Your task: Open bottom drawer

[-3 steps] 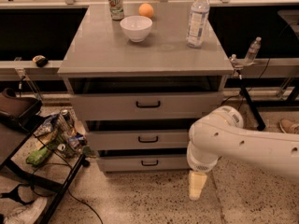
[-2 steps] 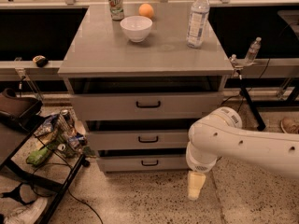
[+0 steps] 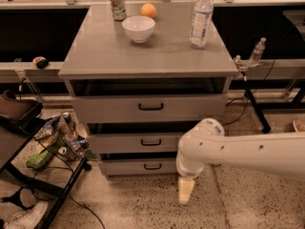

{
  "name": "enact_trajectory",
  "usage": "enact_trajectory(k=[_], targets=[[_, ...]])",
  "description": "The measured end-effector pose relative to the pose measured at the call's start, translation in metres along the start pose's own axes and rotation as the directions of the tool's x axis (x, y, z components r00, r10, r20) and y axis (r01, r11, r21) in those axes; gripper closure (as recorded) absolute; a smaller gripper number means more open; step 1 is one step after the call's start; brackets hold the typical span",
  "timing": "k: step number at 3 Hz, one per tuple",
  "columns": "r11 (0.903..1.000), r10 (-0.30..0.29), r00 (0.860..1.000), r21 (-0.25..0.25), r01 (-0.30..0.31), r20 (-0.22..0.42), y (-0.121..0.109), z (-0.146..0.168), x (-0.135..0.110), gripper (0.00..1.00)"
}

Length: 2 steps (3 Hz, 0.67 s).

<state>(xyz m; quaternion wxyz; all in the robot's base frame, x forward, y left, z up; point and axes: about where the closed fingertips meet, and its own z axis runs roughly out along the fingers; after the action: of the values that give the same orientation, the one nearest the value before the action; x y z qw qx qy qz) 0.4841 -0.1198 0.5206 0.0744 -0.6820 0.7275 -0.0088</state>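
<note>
The bottom drawer (image 3: 143, 166) is the lowest and shortest grey front of three in the cabinet, with a small black bar handle (image 3: 152, 166). It looks pushed in, with a dark gap above it. My gripper (image 3: 185, 191) hangs from the white arm (image 3: 248, 151), pointing down at the floor, just left of the bottom drawer's right end and a little in front of it. It touches nothing. The mid-height drawer (image 3: 143, 142) and the tallest top drawer (image 3: 150, 107) stand above.
On the cabinet top (image 3: 95, 56) stand a white bowl (image 3: 138, 28), a can (image 3: 117, 4), an orange (image 3: 148, 10) and a water bottle (image 3: 201, 18). A black wire cart (image 3: 43, 185) with packets stands at the left. A stand with a small bottle (image 3: 256, 51) is at the right.
</note>
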Motion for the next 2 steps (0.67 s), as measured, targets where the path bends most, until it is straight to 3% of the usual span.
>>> enact_trajectory(k=[2], targets=[[0.9969, -0.054, 0.997, 0.060, 0.051, 0.047, -0.049, 0.143, -0.040, 0.00]])
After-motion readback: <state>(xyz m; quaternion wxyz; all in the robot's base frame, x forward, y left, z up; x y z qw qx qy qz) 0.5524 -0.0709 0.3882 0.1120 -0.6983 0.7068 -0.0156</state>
